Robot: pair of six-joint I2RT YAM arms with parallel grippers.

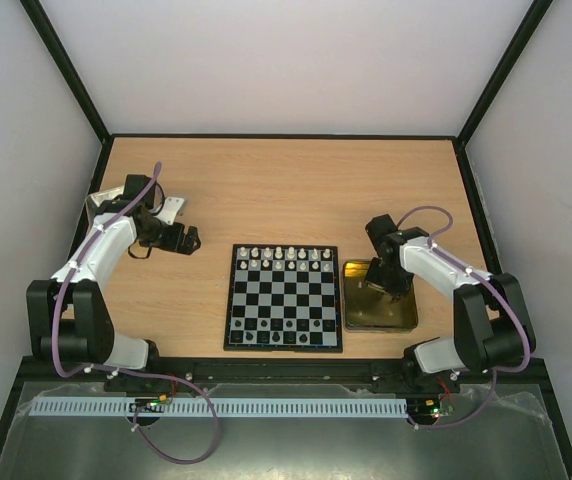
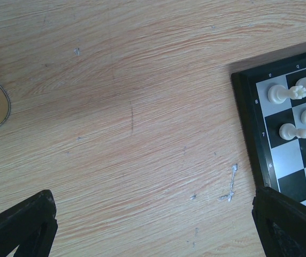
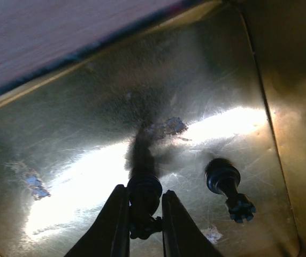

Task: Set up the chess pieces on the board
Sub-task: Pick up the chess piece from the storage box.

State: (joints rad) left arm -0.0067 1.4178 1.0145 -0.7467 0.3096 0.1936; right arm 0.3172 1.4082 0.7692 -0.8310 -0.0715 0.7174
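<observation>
Woodgrain worktop (image 1: 266, 190) carries a small square chessboard of black and white checks (image 1: 284, 310), flat near the middle of the near edge, between the two arms. On its two far rows stand the white chess pieces (image 1: 284, 258). Just right of the chessboard sits a shallow gold metal tin (image 1: 406, 318), close against the board's edge.

From where I stand, the right gripper (image 3: 143, 199) is down inside that tin, its jaws pinched close on a small black chess piece (image 3: 144, 184). I cannot tell whether this piece is lifted clear of the tin's floor. A second black chess piece (image 3: 227, 187) stands upright on the floor just beside it.

Over on the left, the left gripper (image 1: 188, 240) hangs above bare worktop, beside the chessboard's far left corner. Its jaws are spread wide with nothing between them.
</observation>
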